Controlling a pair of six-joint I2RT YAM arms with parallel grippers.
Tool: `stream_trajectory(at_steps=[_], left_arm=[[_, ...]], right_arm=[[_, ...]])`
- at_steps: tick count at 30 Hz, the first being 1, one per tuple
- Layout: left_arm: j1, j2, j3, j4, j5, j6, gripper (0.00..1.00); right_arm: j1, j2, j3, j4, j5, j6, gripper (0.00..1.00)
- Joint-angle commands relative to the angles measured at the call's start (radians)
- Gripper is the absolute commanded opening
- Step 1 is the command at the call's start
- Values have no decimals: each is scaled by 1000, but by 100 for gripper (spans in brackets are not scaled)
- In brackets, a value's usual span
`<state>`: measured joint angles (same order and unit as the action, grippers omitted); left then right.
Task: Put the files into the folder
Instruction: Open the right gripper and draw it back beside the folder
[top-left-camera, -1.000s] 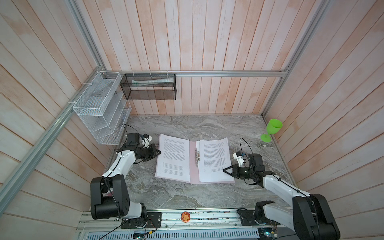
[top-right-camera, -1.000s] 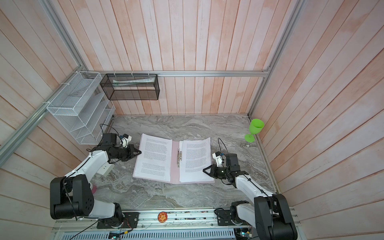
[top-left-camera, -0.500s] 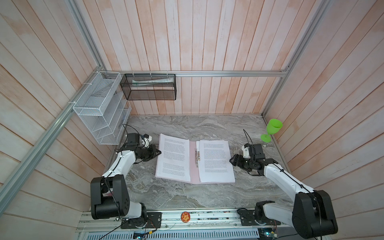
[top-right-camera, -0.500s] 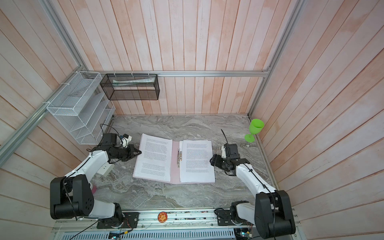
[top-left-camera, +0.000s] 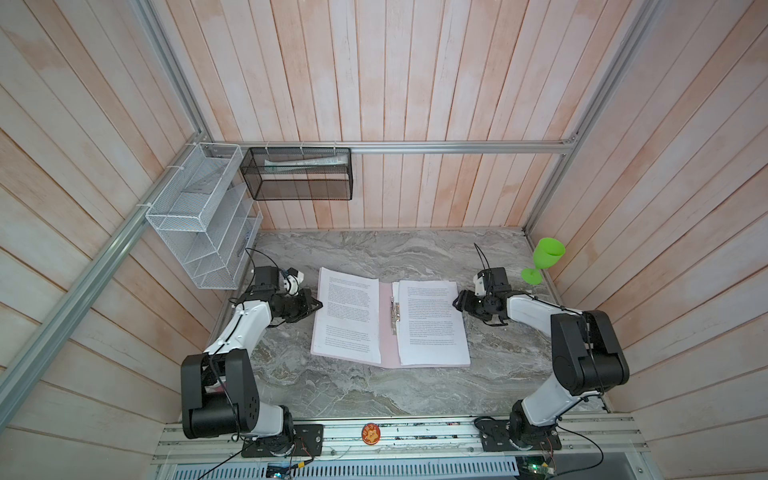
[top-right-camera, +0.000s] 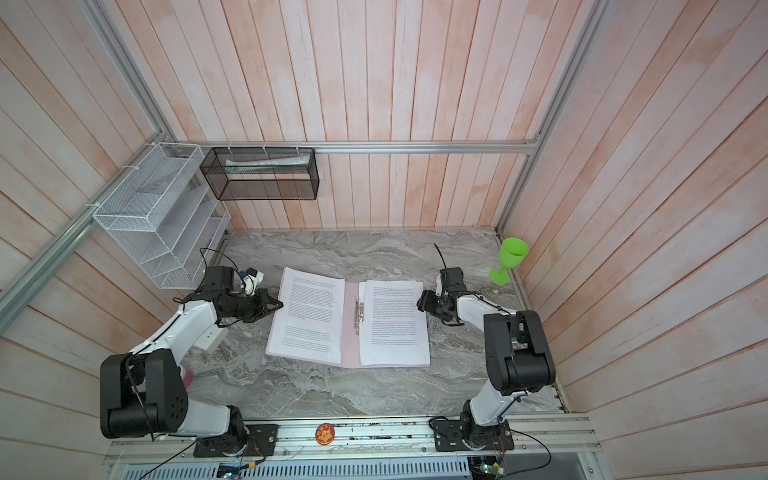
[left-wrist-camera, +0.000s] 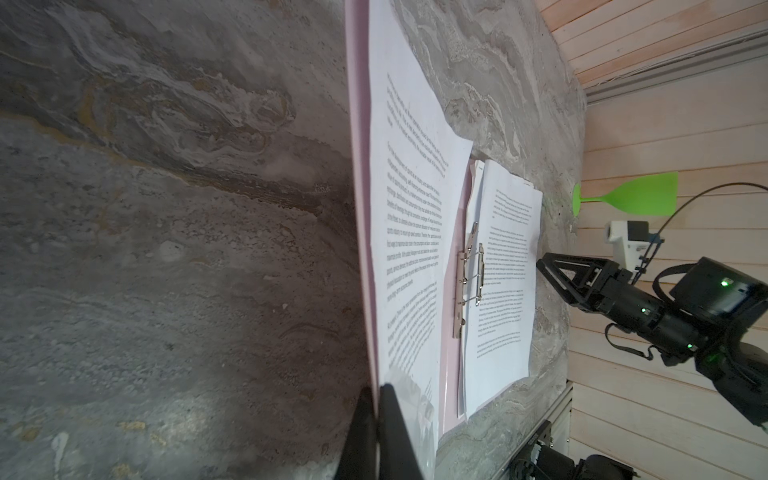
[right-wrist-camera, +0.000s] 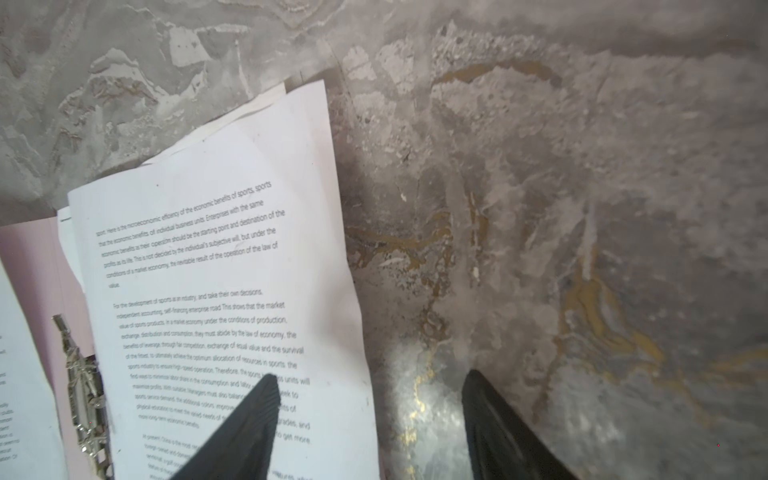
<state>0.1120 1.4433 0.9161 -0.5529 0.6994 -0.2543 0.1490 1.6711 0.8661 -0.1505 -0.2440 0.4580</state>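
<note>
1. nearest, a round orange sticker (top-left-camera: 371, 433) sits on the metal rail (top-left-camera: 436, 434) along the front, between the two arm bases.
2. beyond it the grey marbled surface (top-left-camera: 374, 395) lies bare up to the folder.
3. the folder (top-left-camera: 386, 345) lies open in the middle of the surface. pale pink shows along its spine and near edge in both top views. a silver clip (top-left-camera: 394, 309) sits on the spine, towards the far end.
4. the files are inside the folder. one printed sheet (top-left-camera: 347, 316) lies on the left cover. a stack of sheets (top-left-camera: 430, 324) lies on the right cover, its far corners slightly fanned rather than squared.
5. the left fingers (left-wrist-camera: 390, 432) are closed, pinching the folder's left edge. in the left wrist view the pink cover runs straight in between them, with the sheet's edge just beside.
6. the right fingers (right-wrist-camera: 245, 428) stand spread apart at the right edge of the stack. one is over the printed top sheet, the other over bare surface, with nothing clamped. whether the finger touches the paper cannot be told.
7. a green goblet (top-left-camera: 544, 259) stands upright by the right wall, beyond the right arm and well apart from the folder.
8. farthest, a white wire rack (top-left-camera: 199, 224) hangs on the left wall. a black mesh basket (top-left-camera: 299, 187) hangs from the back rail, with paper lying in it.
</note>
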Motion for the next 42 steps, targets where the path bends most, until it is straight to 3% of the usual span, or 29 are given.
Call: stream_trajectory(at_steps=[1,30,42], left_arm=[[0,-1,3,1,-10,19,0],[0,-5,1,5,-9,14,0],[0,-10,1,8,-11,12,0]], right_arm=[[-1,38,34,32,-28,-19,70],[118,95,126,22,-53,3,66],[123,48,140,-27,9,26,69]])
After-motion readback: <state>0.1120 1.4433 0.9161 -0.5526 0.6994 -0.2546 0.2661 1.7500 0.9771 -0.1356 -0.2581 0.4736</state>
